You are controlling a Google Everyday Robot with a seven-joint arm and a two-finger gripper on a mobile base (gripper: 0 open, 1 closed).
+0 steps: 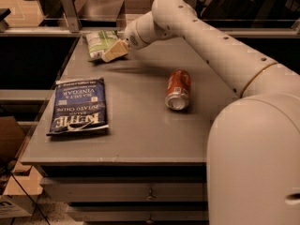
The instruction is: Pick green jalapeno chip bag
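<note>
Though plainly in sight at the far left of the table [136, 135], cannot tell the state of the gripper [115, 51], wide or narrow. Shows only as a tan wedge at the end of the white arm [206, 36], pointing left and slightly down. Overlaps the near right edge of the green jalapeno chip bag [98, 41]; touching or just above, cannot tell. Lying at the far-left corner of the grey tabletop, that bag: puffy, crinkled, light green with a white panel and darker green print. Just near of the gripper, a faint dark shadow on the table.

Farther out, toward the near left, a flat dark-blue Kettle chip bag [78, 106], face up, well apart from the green one, with its white lettering upside down from this side. Right of centre, an orange-red soda can [178, 89] on its side, silver top facing near, well apart from both bags. Sweeping in from the near right, the arm again: large, white, passing to the right of the can on the way to the far left. Below the tabletop, grey drawer fronts [150, 191]. Off the left edge, a cardboard box [9, 139] low on the floor.
</note>
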